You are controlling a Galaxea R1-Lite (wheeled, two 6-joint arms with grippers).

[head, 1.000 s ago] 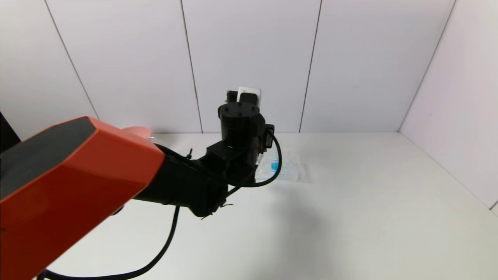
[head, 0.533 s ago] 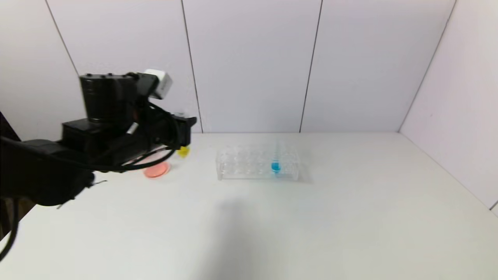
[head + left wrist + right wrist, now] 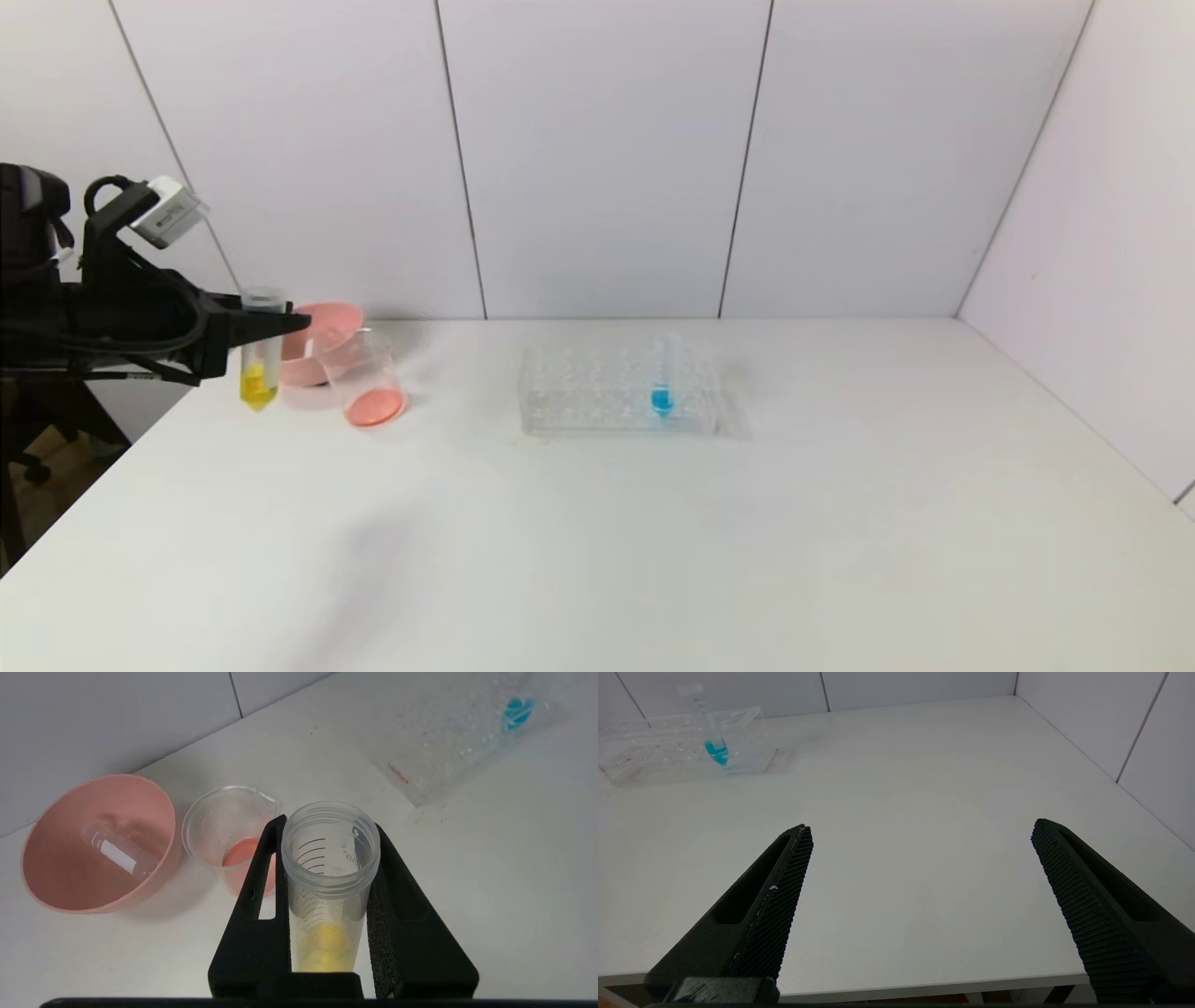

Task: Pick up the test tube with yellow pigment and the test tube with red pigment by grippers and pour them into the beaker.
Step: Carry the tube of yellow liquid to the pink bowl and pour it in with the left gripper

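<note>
Upright, the ribbed clear yellow tube point(image 3: 329, 891) sits between left pincer point(image 3: 327, 858) pads.

The test tube with yellow pigment point(image 3: 331, 877) was held upright between the closed fingers point(image 3: 254, 896) of the left gripper point(image 3: 327, 858), its mouth open. Just beyond it, the beaker point(image 3: 224, 830) with red-orange liquid was seen beside a pink bowl point(image 3: 56, 891) in which an empty tube point(image 3: 119, 851) lay. A clear rack point(image 3: 448, 742) stood farther off.
</note>
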